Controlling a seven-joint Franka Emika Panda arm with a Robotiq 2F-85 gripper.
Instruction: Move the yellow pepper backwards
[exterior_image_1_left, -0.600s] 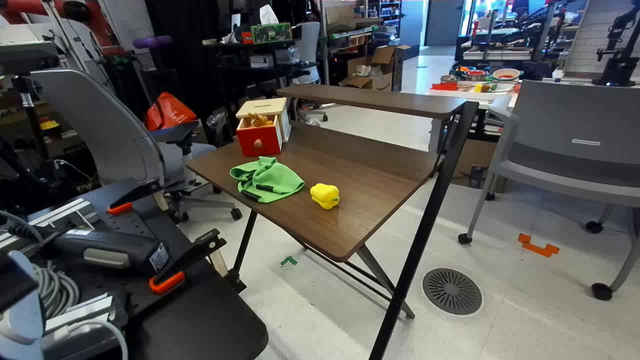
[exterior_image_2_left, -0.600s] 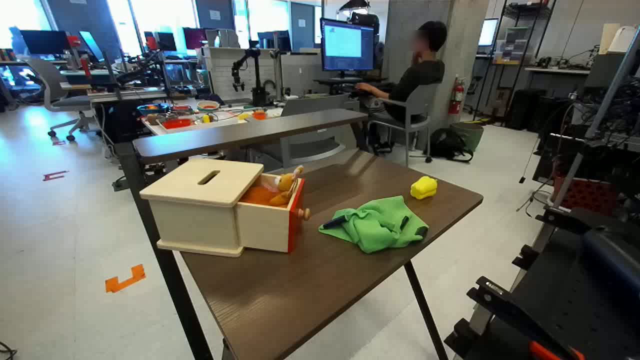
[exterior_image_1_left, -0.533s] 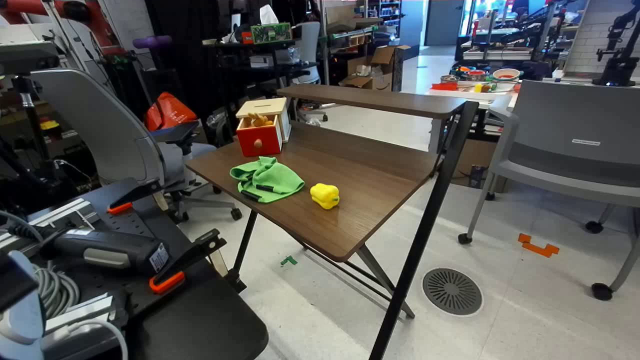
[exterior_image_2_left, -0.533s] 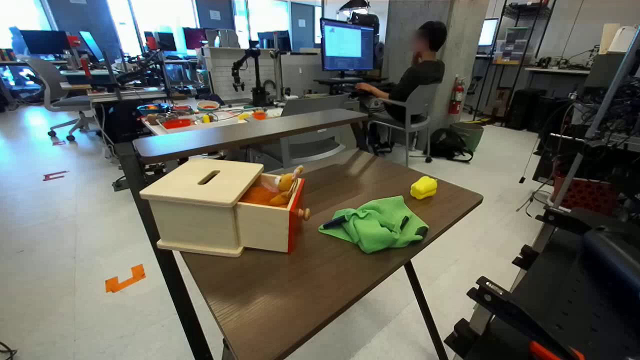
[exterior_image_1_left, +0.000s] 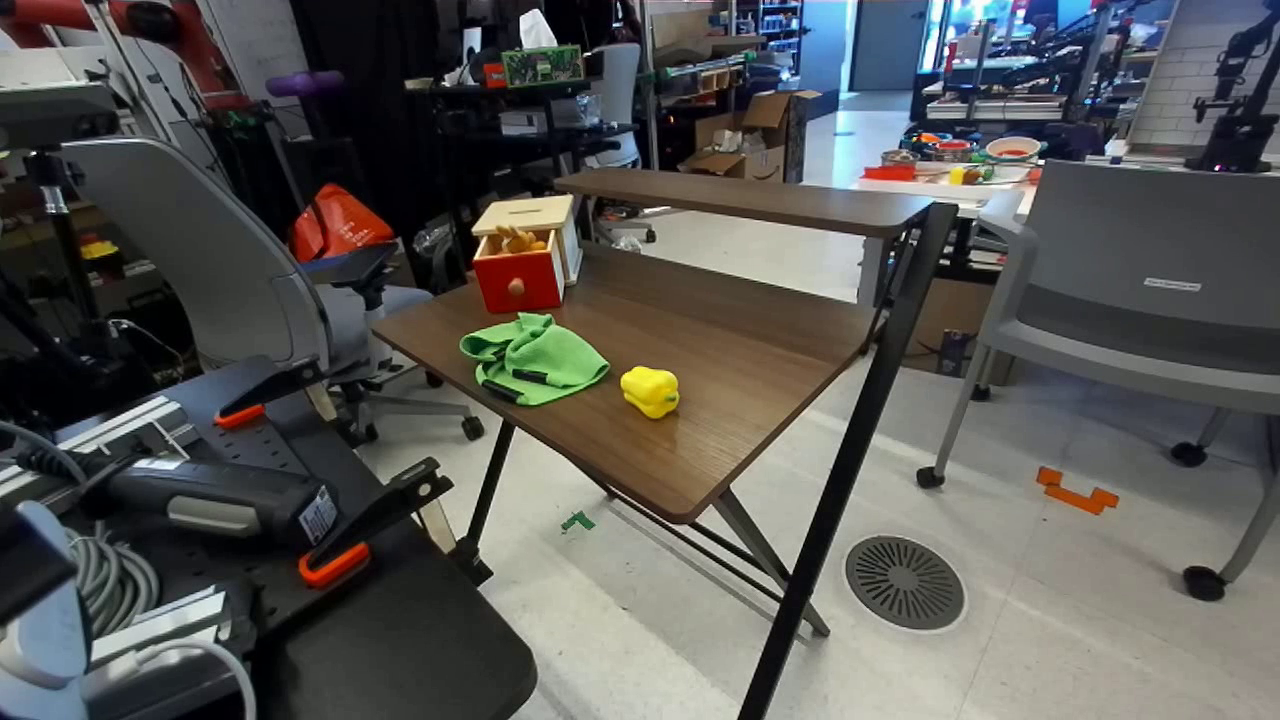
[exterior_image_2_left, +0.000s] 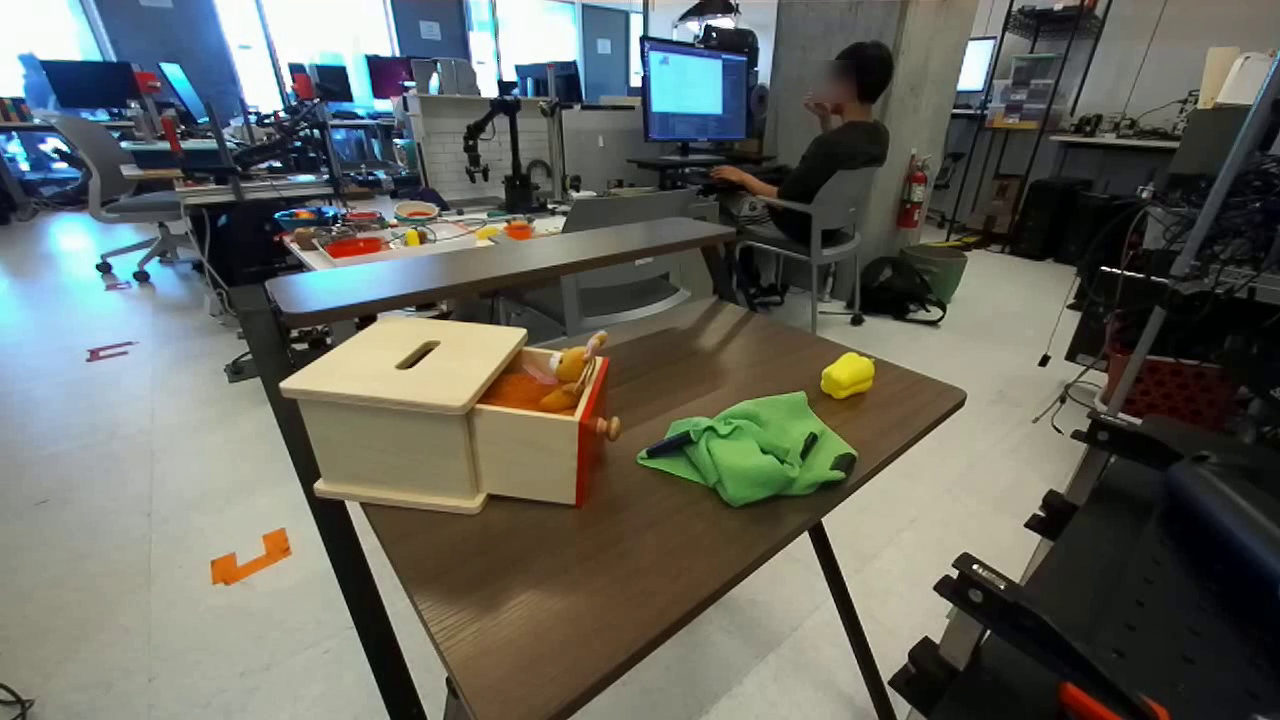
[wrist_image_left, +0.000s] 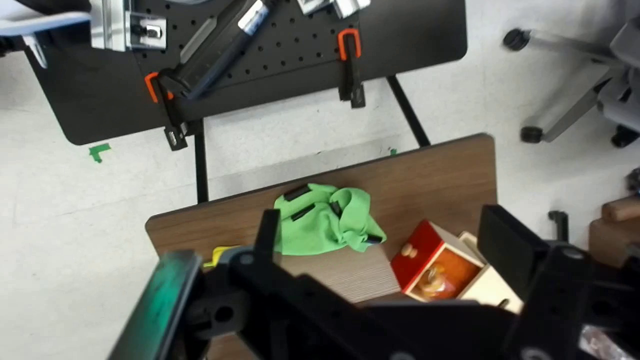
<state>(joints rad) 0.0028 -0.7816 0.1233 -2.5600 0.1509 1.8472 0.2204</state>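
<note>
Pepper (exterior_image_2_left: 848, 376), yellow, unheld, rests on the tabletop (exterior_image_2_left: 620, 570) near a corner, probably set there to leave room for moving it backwards | cloth (exterior_image_2_left: 755, 445) crumpled near it, not touching, so unlikely to snag | drawer (exterior_image_2_left: 525, 455) of the wooden box (exterior_image_2_left: 385, 445) pulled out, presumably for access | gripper (wrist_image_left: 386, 231) jaws wide apart, gripping nothing, likely spread for a pick-up

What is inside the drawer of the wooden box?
The partly open drawer holds an orange-brown toy, apparently soft. The drawer's rear is covered by the wooden box; anything there is hidden.
</note>
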